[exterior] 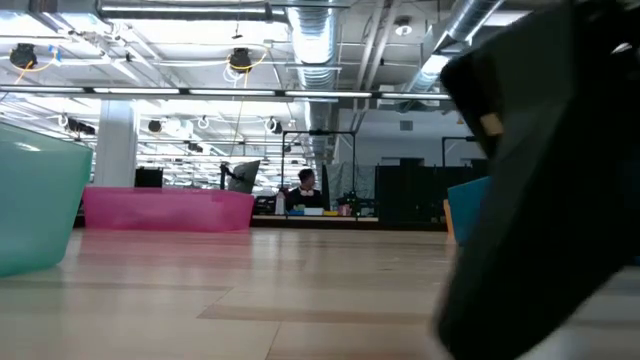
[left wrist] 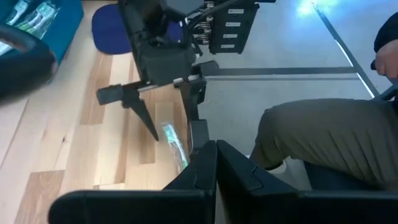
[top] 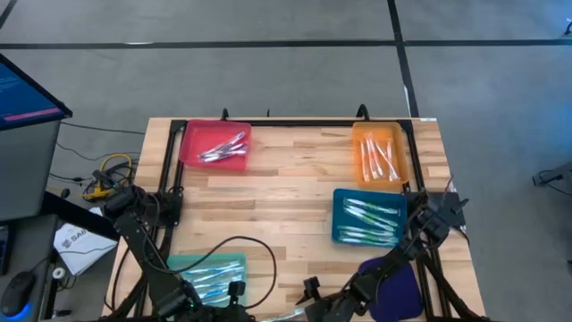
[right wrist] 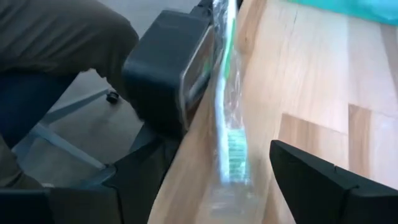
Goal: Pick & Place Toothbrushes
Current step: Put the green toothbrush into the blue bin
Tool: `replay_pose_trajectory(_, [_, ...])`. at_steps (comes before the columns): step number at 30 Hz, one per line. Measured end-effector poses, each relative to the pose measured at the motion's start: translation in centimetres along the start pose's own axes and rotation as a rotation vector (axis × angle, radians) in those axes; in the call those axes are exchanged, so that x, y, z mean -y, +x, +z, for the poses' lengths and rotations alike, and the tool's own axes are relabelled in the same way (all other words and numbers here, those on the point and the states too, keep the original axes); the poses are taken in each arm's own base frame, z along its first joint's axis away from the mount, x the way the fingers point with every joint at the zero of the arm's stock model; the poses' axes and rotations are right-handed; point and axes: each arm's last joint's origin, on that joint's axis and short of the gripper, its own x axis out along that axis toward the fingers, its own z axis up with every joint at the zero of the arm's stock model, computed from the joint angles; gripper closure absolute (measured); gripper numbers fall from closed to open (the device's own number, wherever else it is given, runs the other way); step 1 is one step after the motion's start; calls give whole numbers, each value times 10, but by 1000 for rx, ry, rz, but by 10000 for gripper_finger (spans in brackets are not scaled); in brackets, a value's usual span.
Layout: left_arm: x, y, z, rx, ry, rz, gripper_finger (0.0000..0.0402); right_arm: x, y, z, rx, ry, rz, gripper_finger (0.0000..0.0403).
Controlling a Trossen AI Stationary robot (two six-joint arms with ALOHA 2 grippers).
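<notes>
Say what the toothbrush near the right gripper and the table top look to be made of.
Toothbrush: seemingly plastic, white handle with green bristles, inside a clear glossy wrapper that shows creases and glare. Table top: wood, pale planks with visible grain and seams, a smooth low sheen. Right gripper stands open around the brush.

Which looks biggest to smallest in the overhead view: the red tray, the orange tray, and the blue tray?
1. Blue tray.
2. Red tray.
3. Orange tray, though red and orange look close in size.
</notes>
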Motion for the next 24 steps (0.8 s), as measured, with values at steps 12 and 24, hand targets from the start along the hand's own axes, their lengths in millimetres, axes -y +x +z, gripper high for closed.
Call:
replay_pose_trajectory(12, [0,0,0,3,-3,-3,401,4,3,-1,-5,45,-3,117])
replay_pose_trajectory(24, [0,0,0,4,-4,-4,401,5,3,-2,-30,53,5,117])
